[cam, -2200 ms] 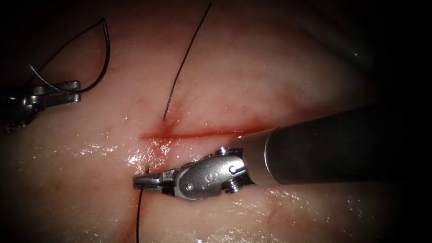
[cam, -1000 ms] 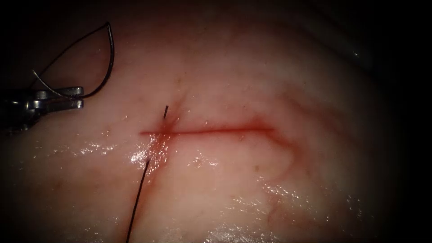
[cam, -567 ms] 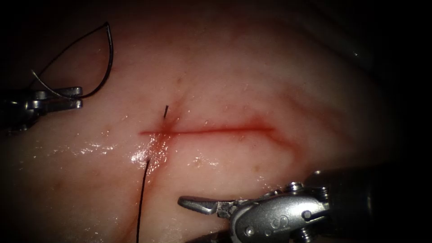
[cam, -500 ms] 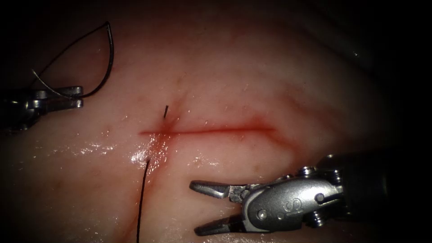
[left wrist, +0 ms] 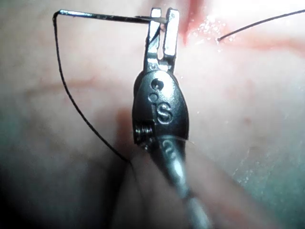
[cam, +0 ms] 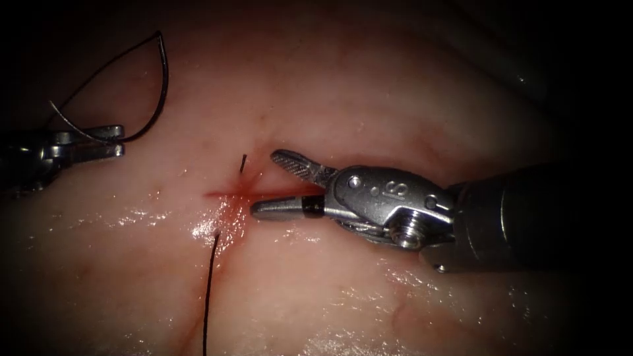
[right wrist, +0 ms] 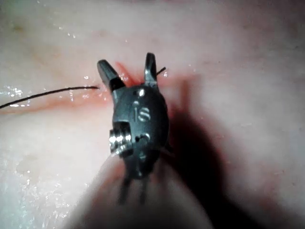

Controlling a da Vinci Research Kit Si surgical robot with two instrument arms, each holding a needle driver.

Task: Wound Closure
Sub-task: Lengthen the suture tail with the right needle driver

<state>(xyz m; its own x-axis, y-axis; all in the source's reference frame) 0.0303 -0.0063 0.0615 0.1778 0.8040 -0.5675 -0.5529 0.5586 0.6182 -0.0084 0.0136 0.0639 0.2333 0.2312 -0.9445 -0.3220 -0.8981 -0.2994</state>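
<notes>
- A dark surround (cam: 593, 46) lay along the top and the far right of the endoscope view. Nothing could be made out inside it.
- A small bright glint (cam: 521, 80) sat within that darkness at the upper right. What it belonged to could not be told.
- Patches of wet shine (cam: 132, 216) streaked the lower half of the endoscope view, with more at the lower right.

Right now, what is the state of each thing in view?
Left end effector: shut on the needle.
Right end effector: open, holds nothing, over the cut.
Needle: out of the tissue, left of the cut.
Thread: through the tissue, short end above the cut.
Cut: open, red fluid.
</notes>
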